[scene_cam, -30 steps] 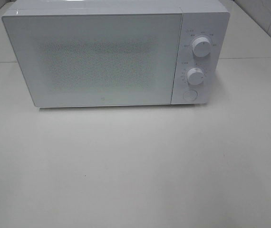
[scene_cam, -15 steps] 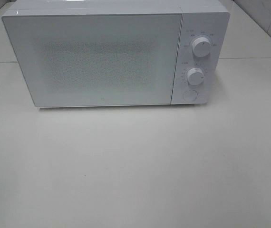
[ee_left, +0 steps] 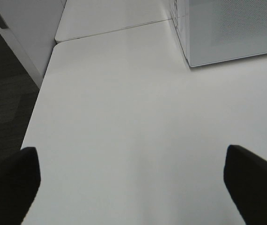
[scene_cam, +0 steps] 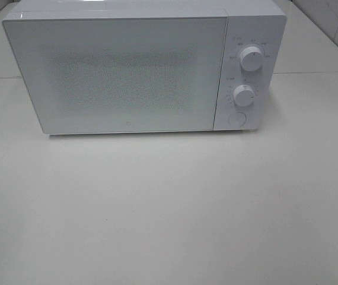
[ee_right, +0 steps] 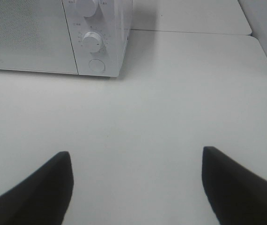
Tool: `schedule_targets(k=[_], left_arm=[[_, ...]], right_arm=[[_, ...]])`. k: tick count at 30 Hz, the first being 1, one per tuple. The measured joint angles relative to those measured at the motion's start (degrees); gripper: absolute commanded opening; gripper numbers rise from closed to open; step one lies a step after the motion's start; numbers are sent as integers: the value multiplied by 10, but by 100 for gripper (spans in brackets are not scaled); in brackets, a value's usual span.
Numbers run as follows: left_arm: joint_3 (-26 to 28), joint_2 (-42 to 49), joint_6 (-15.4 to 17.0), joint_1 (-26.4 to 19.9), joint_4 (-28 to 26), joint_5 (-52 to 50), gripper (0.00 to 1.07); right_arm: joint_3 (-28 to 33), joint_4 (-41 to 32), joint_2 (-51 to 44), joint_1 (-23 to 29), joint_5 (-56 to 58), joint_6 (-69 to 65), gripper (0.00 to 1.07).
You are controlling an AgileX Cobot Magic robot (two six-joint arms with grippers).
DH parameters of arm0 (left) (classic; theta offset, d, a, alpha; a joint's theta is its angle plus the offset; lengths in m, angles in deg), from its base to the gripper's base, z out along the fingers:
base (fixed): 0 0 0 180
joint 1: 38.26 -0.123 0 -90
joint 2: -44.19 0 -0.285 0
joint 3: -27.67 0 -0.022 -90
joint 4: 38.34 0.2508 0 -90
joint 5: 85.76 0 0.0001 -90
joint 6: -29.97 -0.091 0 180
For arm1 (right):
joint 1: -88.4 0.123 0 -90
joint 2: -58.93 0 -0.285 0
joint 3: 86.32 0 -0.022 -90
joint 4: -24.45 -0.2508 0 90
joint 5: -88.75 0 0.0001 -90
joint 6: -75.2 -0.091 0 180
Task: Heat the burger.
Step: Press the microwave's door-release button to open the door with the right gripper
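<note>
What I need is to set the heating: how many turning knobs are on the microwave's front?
2. The upper knob sits high on the control panel. The lower knob is just below it, above a flat round button. None seems hidden.

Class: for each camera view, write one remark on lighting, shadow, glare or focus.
Exterior high view: soft, even light, the microwave casting only a thin shadow along its base on the table. Left wrist view: the left tool shows as dark, soft-edged fingers, out of focus. Right wrist view: the right tool is blurred too; a faint shadow lies beside the microwave.
</note>
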Motion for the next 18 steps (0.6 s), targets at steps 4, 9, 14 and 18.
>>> schedule_targets(k=[4,9,14,18], left_arm=[[0,0,0,0,0,0,101],[0,0,0,0,0,0,101],[0,0,0,0,0,0,101],[0,0,0,0,0,0,101]], right_arm=[[0,1,0,0,0,0,76],[0,1,0,0,0,0,76],[0,1,0,0,0,0,76],[0,1,0,0,0,0,76]])
